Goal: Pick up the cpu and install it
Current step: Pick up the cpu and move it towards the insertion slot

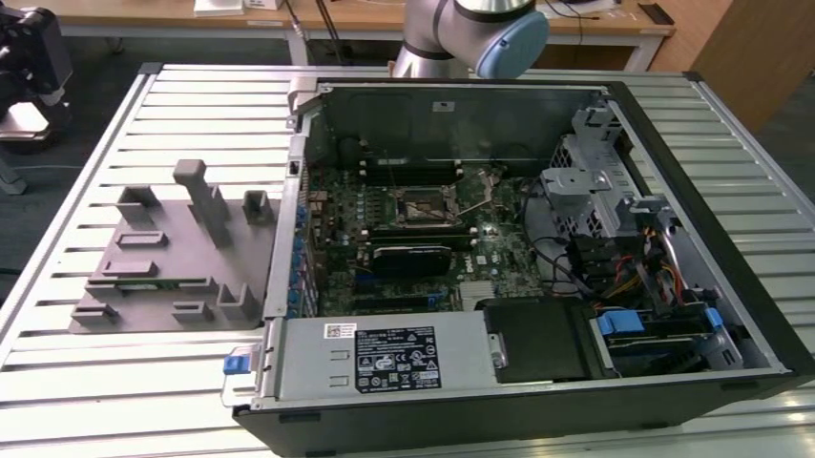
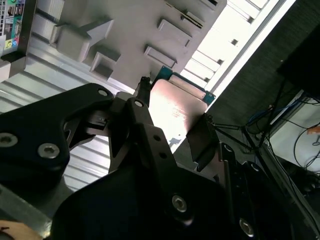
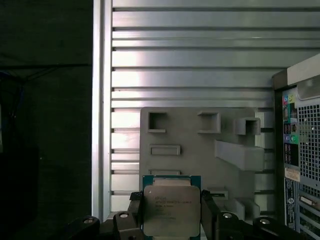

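Observation:
The cpu [image 3: 171, 210] is a flat square chip with a silver top and a thin green rim. My gripper [image 3: 171, 214] is shut on it, one black finger [image 3: 135, 212] on each of two opposite edges. It hangs in the air at the exterior view's far left, by the table's edge. In the second wrist view the cpu [image 2: 176, 105] shines between the fingers [image 2: 145, 120] of the gripper [image 2: 172, 127]. In the exterior view the black-framed socket [image 1: 417, 205] sits on the motherboard inside the open computer case [image 1: 713, 239].
The grey fixture plate [image 1: 166, 258], with raised blocks and pockets, lies on the slatted metal table [image 1: 90, 191] at the exterior view's left of the case. The arm's base [image 1: 471, 38] stands behind the case. A grey power-supply box [image 1: 382, 358] fills the case's front. The case's rear panel [image 3: 300, 150] stands beside the plate.

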Controlling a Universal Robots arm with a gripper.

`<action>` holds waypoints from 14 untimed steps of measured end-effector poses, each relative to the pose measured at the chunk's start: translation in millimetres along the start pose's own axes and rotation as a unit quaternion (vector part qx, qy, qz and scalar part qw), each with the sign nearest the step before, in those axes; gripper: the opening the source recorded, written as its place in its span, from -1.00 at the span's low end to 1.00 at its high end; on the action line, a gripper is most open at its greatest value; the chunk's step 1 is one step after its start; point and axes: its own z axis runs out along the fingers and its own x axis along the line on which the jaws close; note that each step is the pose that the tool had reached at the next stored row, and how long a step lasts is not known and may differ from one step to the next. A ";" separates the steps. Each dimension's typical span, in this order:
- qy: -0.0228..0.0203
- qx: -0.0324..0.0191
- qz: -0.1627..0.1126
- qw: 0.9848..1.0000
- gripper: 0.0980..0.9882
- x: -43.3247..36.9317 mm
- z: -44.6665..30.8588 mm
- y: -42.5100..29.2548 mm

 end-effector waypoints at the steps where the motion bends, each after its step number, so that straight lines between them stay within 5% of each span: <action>1: 0.000 0.000 0.000 1.000 0.00 0.0 -0.1 0.0; 6: 0.000 0.000 0.000 1.000 0.00 -6.9 -0.1 0.1; 14: 0.000 0.000 0.000 1.000 0.00 -28.6 -0.1 0.6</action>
